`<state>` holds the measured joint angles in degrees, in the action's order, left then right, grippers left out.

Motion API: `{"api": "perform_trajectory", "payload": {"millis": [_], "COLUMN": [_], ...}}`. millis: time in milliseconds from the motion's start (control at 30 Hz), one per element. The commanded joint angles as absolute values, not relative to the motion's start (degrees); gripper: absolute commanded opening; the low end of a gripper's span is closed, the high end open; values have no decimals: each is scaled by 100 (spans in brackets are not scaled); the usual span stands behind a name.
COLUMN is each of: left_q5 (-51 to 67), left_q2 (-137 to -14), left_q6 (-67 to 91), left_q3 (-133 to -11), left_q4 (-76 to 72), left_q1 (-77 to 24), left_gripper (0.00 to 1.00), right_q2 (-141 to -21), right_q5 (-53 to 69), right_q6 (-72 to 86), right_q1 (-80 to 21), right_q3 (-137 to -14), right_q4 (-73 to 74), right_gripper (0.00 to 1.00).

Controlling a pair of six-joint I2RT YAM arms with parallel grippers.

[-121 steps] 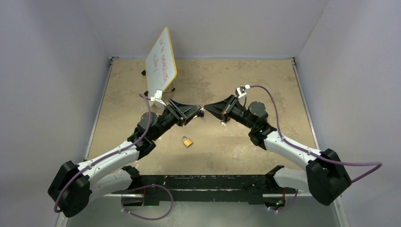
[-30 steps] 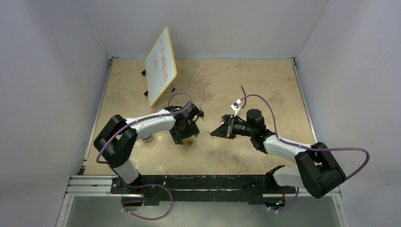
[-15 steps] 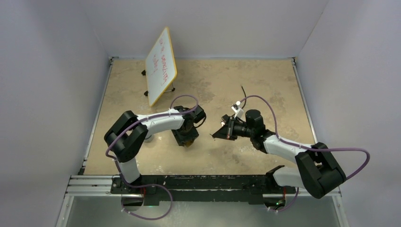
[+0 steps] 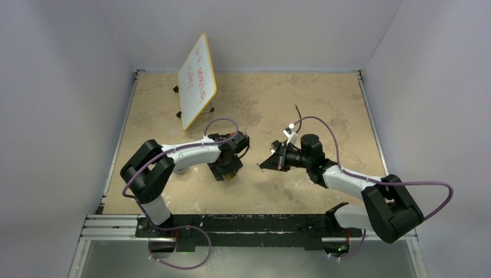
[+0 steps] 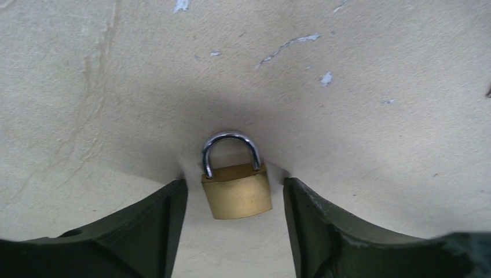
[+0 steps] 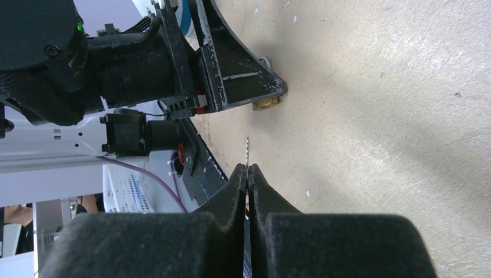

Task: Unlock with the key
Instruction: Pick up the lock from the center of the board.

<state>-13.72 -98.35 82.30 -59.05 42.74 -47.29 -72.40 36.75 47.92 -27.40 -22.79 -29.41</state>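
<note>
Lying padlock (image 5: 236,194): flat on the tan surface (image 5: 376,145), both shackle legs seated in the brass body.
Left fingers (image 5: 156,231): released, one on either side of the padlock, a gap showing on each side.
Right fingers (image 6: 231,191): clenched on the key (image 6: 247,152), its thin blade sticking out; near the padlock, apart from it.
Whiteboard (image 4: 197,78): tilted, at the far left of the surface.
</note>
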Motion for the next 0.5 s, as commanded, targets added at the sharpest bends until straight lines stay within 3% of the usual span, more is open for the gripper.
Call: {"api": "perform_trajectory", "payload": {"millis": [0,300,467], "left_q5": [-1579,-1424,-907], "left_q2": [-9868,-10051,-9609], "left_q6": [8494,8500,8578], "left_q3": [-5596,-5785,-5861], "left_q4": [4165,4166,3979], "left_q1": [-4743,-4737,-4669], "left_gripper": [57,32,29], "right_q2": [-7318,-7567,-7616], "right_q5": [3718,3638,3404], "right_q6": [4785,4815,4848], "right_q1": [-2822,-3054,-3355], "right_q3": [-2320,-2267,-2351], "right_q4": [-3218,-3450,-3536], "right_gripper": [0,0,0]}}
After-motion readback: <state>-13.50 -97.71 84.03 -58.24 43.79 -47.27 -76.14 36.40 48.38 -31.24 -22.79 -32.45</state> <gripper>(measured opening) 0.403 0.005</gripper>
